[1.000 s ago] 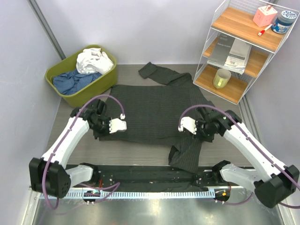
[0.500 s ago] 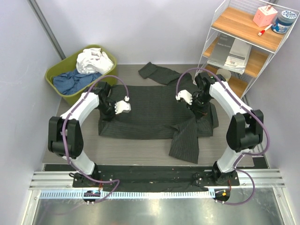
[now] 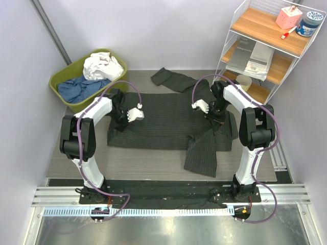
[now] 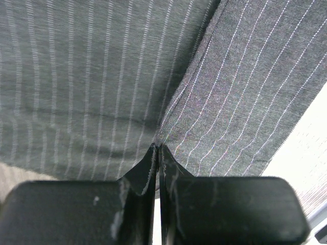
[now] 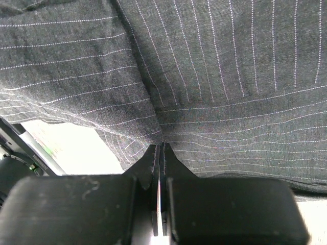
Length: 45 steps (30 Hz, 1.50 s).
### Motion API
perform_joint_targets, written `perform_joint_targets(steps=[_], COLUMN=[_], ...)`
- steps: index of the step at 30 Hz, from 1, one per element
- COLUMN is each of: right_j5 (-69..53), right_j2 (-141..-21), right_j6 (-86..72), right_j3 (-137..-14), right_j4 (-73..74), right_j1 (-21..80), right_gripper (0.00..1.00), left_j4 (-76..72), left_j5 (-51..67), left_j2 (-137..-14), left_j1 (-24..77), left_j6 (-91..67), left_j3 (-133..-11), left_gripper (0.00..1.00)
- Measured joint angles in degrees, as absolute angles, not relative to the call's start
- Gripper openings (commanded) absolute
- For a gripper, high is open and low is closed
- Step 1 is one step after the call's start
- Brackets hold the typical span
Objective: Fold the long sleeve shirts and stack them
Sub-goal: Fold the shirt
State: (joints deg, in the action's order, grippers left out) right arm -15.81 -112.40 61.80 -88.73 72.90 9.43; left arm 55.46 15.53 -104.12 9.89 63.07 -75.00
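The pinstriped shirt (image 3: 163,122) lies spread between the left gripper (image 3: 134,115) and right gripper (image 3: 200,106), each clamped on a fold of its cloth. Open both grippers now and release the cloth on the table; each pinch possibly holds two layers.

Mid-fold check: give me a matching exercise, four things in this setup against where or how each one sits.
Things:
A. pinstriped shirt
B. green bin
C. pink box
D. left tool

Places or states:
1. top shelf of the wire rack
2. pinched shut on the shirt
3. spread on the table
4. far left, holding clothes

Pairs: A-3, B-4, C-1, D-2.
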Motion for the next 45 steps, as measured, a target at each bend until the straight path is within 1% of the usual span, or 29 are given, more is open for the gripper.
perform_joint_targets(steps=[5, 6, 7, 8, 9, 10, 11, 12, 13, 14, 15, 16, 17, 18, 20, 22, 24, 26, 27, 28, 31, 36, 37, 38, 39, 43, 45], right_j5=[-15.7, -15.7, -15.7, -15.7, -15.6, -15.6, -15.5, -15.4, -15.3, -15.3, -15.3, -15.4, -15.8, -16.7, -18.3, -19.5, -20.1, -20.2, -19.8, -18.7, -17.3, -12.0, -11.7, -11.5, -11.4, -10.7, -9.6], right_j2=[-112.4, -112.4, -112.4, -112.4, -112.4, -112.4, -112.4, -112.4, -112.4, -112.3, -112.2, -111.8, -111.1, -109.8, -105.2, -96.9, -87.0, -78.6, -75.0, -71.8, -70.7, -73.8, -73.8, -73.8, -73.8, -75.0, -76.1], right_j6=[59.5, 59.0, 58.3, 58.0, 57.3, 56.6, 55.9, 55.1, 54.4, 53.5, 52.6, 52.0, 51.6, 51.3, 51.3, 51.9, 52.5, 52.3, 51.8, 50.6, 49.1, 47.8, 47.7, 47.4, 47.1, 45.1, 43.7], right_j3=[-87.5, -87.2, -87.0, -86.8, -86.5, -86.2, -85.9, -85.6, -85.4, -85.2, -85.1, -85.1, -85.0, -85.0, -83.7, -80.2, -75.0, -69.7, -66.5, -61.9, -55.1, -47.3, -46.5, -45.9, -45.7, -44.7, -43.0], right_j4=[71.1, 70.8, 70.5, 70.2, 70.1, 69.9, 69.7, 69.6, 69.6, 69.6, 69.7, 69.8, 70.0, 70.5, 70.5, 70.5, 70.0, 69.0, 67.9, 66.1, 63.8, 61.0, 60.6, 60.2, 59.7, 56.8, 54.2], right_j1=[9.4, 9.4, 9.5, 9.6, 9.6, 9.7, 9.8, 10.0, 10.1, 10.1, 10.0, 9.9, 9.6, 9.0, 7.6, 6.9, 8.5, 14.0, 18.7, 26.4, 36.7, 42.9, 44.5, 46.1, 47.3, 51.4, 52.7], right_gripper=[0.02, 0.03, 0.07, 0.13, 0.21, 0.30, 0.34, 0.40, 0.47, 0.50, 0.56, 0.58, 0.60, 0.61, 0.61, 0.61, 0.60, 0.58, 0.59, 0.60, 0.61, 0.70, 0.72, 0.76, 0.77, 0.77, 0.69], left_j4=[53.8, 53.6, 53.6, 53.5, 53.3, 53.2, 53.2, 53.5, 53.8, 54.0, 54.1, 54.3, 54.5, 54.7, 55.0, 55.0, 54.9, 54.9, 55.0, 55.2, 55.1, 54.8, 54.7, 54.6, 54.4, 53.7, 53.5], left_j5=[15.0, 15.0, 15.0, 15.0, 15.0, 14.9, 14.9, 14.9, 15.2, 15.8, 16.8, 17.7, 18.8, 20.2, 22.5, 25.0, 27.2, 28.8, 29.5, 30.3, 31.0, 31.0, 31.0, 30.9, 30.7, 29.5, 28.8], left_j2=[-104.2, -104.2, -104.2, -104.2, -104.1, -103.9, -103.7, -103.5, -103.1, -102.4, -101.3, -99.6, -97.5, -95.1, -90.2, -84.4, -79.5, -75.7, -74.4, -73.6, -73.3, -71.2, -70.5, -69.8, -69.0, -66.1, -65.1], left_j1=[9.9, 9.9, 9.9, 9.9, 9.8, 9.8, 9.8, 9.7, 9.5, 9.3, 9.0, 8.6, 8.4, 8.2, 8.0, 8.3, 8.6, 8.9, 9.0, 9.1, 9.1, 9.1, 9.1, 9.1, 9.1, 9.1, 9.1], left_j6=[61.7, 61.4, 61.3, 61.3, 61.2, 61.3, 61.0, 60.5, 59.9, 59.4, 58.6, 57.8, 57.2, 56.6, 56.0, 54.9, 54.3, 52.8, 52.1, 50.8, 48.4, 45.0, 44.6, 44.1, 43.8, 43.1, 42.6], left_j3=[-72.1, -71.9, -71.7, -71.5, -71.0, -70.4, -69.6, -69.0, -68.7, -68.7, -68.8, -69.1, -69.4, -69.6, -70.1, -69.9, -68.6, -66.4, -65.1, -63.6, -61.6, -58.7, -58.4, -58.2, -57.9, -56.7, -56.4], left_gripper=[0.02, 0.06, 0.11, 0.19, 0.35, 0.39, 0.44, 0.51, 0.54, 0.58, 0.73, 0.75, 0.83, 0.94, 0.95, 0.96, 0.96, 0.96, 0.96, 0.96, 0.97, 0.98, 0.98, 0.98, 0.99, 0.99, 1.00])
